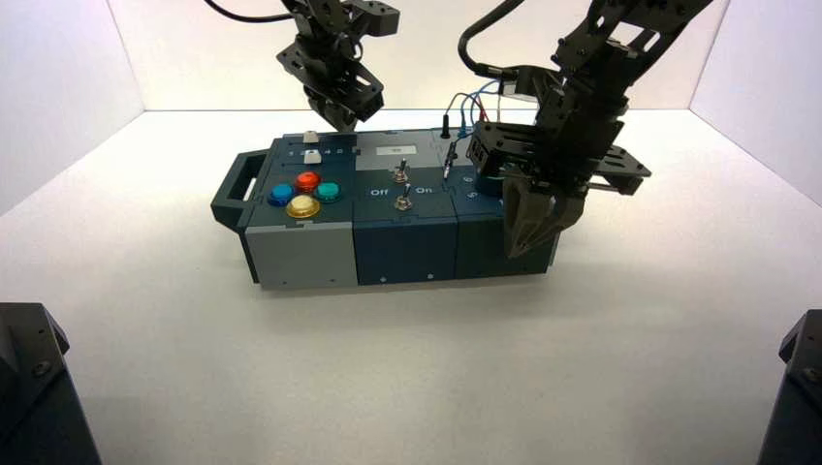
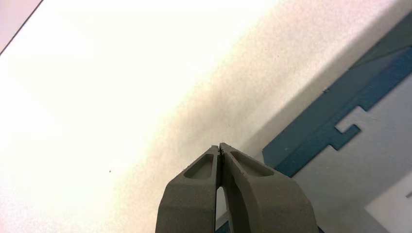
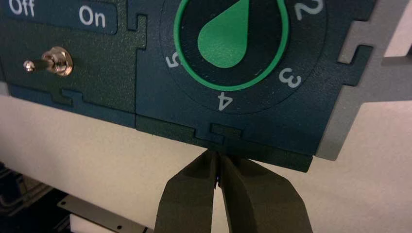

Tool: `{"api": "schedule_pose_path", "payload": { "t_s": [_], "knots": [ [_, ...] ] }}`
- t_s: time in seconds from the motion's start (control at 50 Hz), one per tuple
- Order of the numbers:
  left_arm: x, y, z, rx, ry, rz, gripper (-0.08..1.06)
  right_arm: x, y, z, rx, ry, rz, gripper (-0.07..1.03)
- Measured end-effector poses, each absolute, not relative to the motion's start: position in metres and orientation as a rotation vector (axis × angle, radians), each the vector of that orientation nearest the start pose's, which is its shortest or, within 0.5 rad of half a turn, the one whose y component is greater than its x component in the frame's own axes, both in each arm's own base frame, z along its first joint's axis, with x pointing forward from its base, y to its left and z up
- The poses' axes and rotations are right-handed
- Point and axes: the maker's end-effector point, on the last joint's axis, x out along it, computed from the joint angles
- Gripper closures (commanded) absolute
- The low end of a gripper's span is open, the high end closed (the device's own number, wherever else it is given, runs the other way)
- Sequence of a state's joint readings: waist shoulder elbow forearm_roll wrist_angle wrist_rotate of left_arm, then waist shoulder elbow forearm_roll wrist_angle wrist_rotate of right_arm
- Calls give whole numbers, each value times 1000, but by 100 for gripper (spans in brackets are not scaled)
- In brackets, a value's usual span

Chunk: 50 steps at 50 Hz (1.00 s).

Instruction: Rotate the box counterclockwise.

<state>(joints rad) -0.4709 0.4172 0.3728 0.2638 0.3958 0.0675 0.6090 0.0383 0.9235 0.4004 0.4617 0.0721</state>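
Box (image 1: 402, 252), green dial (image 3: 224, 41) clear only in right wrist view, left claw (image 2: 220, 150) and right claw (image 3: 217, 155) closed

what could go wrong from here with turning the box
The right hand is shut at the box's near side, close to the green dial, so it might slip along the side or, if it rises, knock the dial.

The left hand is shut by the far side, left of the loose-looking wires; a turning box could perhaps drag those against an arm.
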Motion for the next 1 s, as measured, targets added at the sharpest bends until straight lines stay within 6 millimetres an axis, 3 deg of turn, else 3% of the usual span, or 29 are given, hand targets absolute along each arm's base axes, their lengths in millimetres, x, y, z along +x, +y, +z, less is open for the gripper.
{"api": "schedule_pose_path", "payload": {
  "t_s": [0.46,1.0],
  "knots": [
    [396,-183,6,608,1122,-500,101,224,173,1,17,1482,309,98],
    [367,-193,18,609,1124,-530,101,245,162,0,-39,1474,304,98]
  ]
}}
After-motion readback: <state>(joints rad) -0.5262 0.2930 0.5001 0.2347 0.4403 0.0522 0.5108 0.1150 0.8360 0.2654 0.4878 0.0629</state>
